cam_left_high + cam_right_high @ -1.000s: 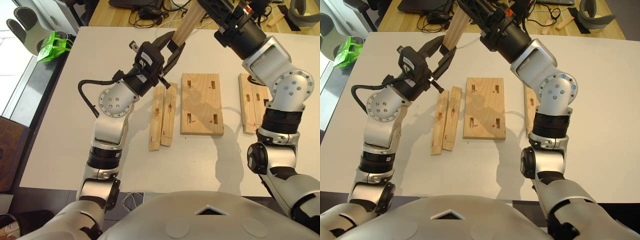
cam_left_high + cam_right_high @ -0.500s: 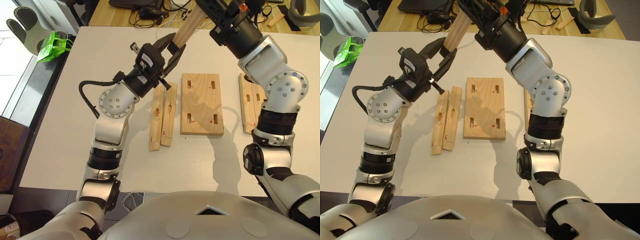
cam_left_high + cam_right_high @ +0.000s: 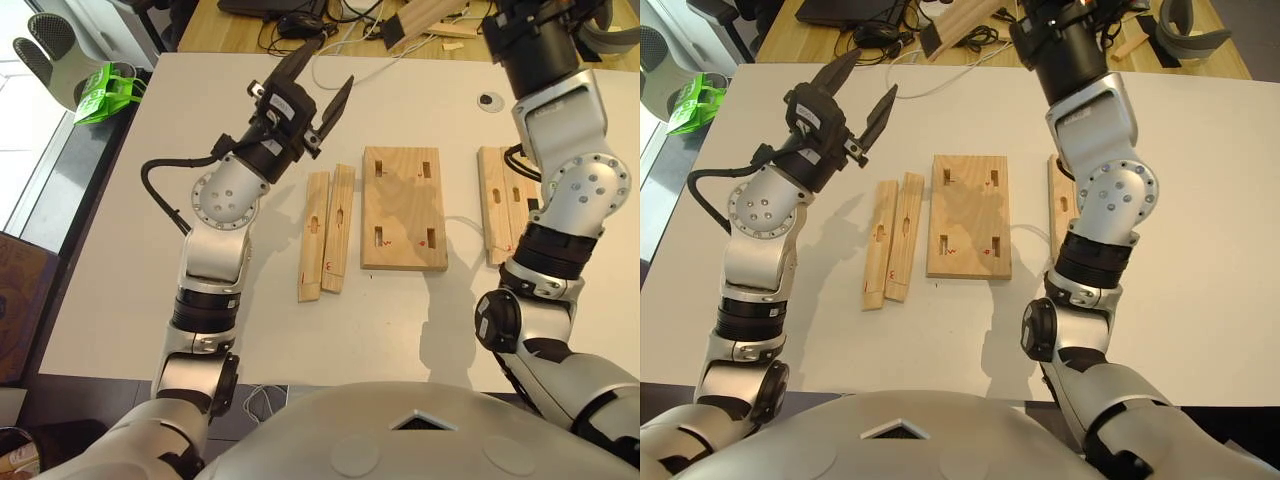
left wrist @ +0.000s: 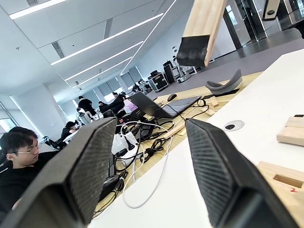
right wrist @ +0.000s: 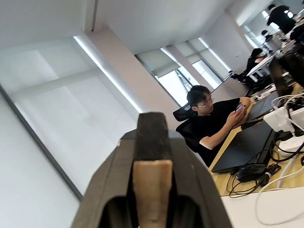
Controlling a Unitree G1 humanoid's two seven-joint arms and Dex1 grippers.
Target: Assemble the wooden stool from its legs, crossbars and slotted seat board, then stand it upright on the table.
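Nothing is joined yet. The slotted seat board (image 3: 404, 208) is laid flat mid-table, flanked by a left pair of slotted legs (image 3: 326, 233) and a right pair (image 3: 503, 205). Beyond, the left gripper (image 3: 312, 72) is held spread and empty. Farthest, a wooden bar (image 3: 425, 18) is pinched by the right gripper (image 5: 153, 164).

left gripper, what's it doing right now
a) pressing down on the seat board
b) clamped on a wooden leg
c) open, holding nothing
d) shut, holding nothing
C: the left gripper is raised above the table with its fingers spread wide and nothing between them, while the wooden crossbar is held in the right gripper.
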